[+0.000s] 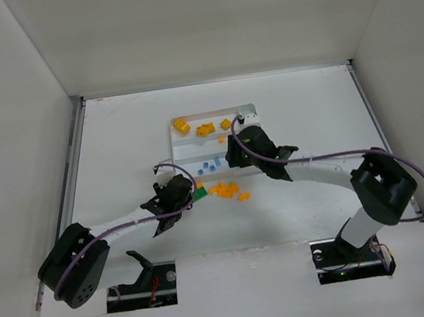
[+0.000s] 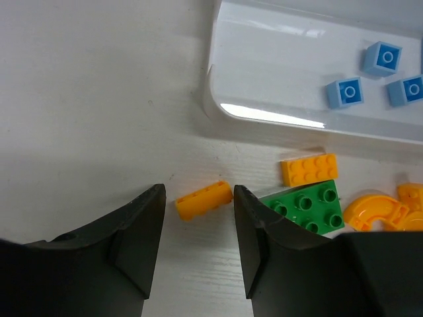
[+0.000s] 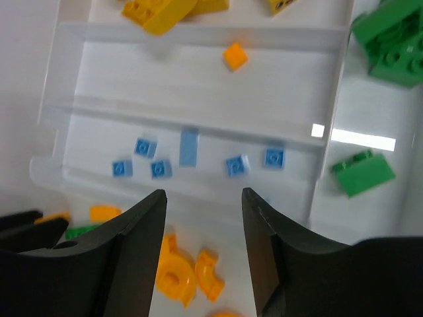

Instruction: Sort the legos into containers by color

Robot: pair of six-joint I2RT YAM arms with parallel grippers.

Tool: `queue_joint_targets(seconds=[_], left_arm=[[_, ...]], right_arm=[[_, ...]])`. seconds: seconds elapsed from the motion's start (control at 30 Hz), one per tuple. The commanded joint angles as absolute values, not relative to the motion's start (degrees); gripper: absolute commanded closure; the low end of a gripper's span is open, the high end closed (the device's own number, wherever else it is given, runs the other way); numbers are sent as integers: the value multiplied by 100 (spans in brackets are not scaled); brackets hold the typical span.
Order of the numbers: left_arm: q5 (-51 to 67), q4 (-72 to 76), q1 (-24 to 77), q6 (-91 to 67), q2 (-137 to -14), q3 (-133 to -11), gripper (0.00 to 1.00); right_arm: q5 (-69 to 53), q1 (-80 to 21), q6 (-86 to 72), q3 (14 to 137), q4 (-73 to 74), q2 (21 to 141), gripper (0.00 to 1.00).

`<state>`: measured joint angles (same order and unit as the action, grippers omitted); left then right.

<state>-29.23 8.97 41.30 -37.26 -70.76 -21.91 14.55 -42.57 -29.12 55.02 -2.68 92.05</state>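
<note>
Left gripper [image 2: 198, 214]: low over the table [image 2: 86, 99]. I see its jaws spread, straddling one lego without pinching it.
Small orange brick [image 2: 203, 199]: lying on its side on the table between those fingers. A sliver of table shows at its 9 o'clock end. From here I can't tell whether its 3 o'clock end touches the finger.
Loose green brick [image 2: 307, 206]: studs up on the table at 3 o'clock of the small orange brick, partly hidden behind the same finger.
Orange studded brick [image 2: 308, 169]: at 12 o'clock of the loose green brick and just beside it, outside the tray.
Curved orange pieces [image 3: 177, 277]: loose on the table, at 6 o'clock of the tray in my top view.
Tray [image 1: 186, 149]: mid-table, beyond both arms.
- Far section: yellow bricks [image 3: 158, 10].
- Middle section: one orange tile [image 3: 234, 56].
- Near section: pale blue bricks [image 3: 142, 146], scattered along it.
- Narrow section at 3 o'clock: green bricks [image 3: 390, 39].
Right gripper [image 3: 203, 218]: hovers over the tray's near edge. I read its jaws as spread, with nothing between them.
</note>
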Motion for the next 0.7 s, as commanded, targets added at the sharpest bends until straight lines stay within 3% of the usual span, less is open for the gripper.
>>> queue_joint_targets(seconds=[0.0,0.3,0.67], left_arm=[[-3304,835,4249,-3674,-7163,-2408,58],[-3647,651,4434,-3674,-7374,-2584,58],[-3841,352,4583,-4060,-7374,-2637,60]], right_arm=[[1678,-4547,-3155,4836,-519,8440,45],[1767,-5119,-3586,3174,201,6584,32],[1758,-5410,-3683,3164,518,6785,26]])
